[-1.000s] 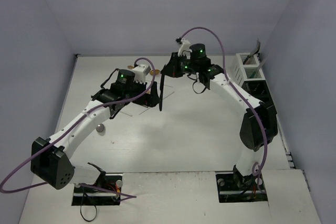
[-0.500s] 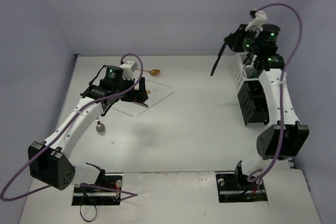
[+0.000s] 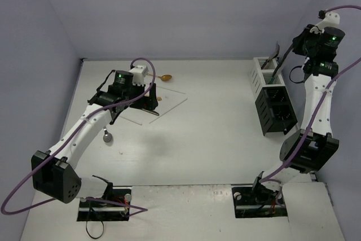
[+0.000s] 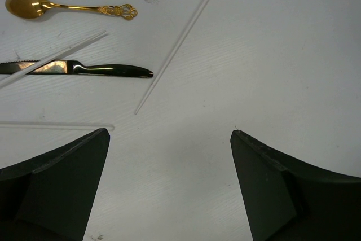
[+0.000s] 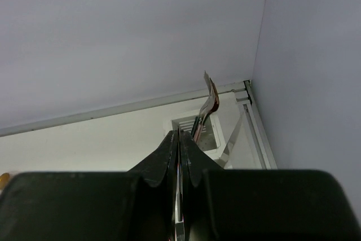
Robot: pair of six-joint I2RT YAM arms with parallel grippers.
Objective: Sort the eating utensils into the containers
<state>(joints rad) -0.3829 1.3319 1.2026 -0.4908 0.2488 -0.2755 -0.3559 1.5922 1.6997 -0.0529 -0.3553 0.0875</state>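
Over the white holder (image 3: 263, 71), right jaws clamp a thin utensil (image 5: 179, 207). Looks like the drop-off step; next needs lowering it straight into a compartment. Left jaws gape above knife (image 4: 96, 69), chopsticks (image 4: 175, 49), gold spoon (image 4: 34, 4) on worktop (image 4: 271, 55).

A flat white matte tabletop (image 3: 214, 139) fills the overhead view. Plain pale lavender walls (image 3: 186, 9) enclose it at nine, twelve and three o'clock, under soft, even light.
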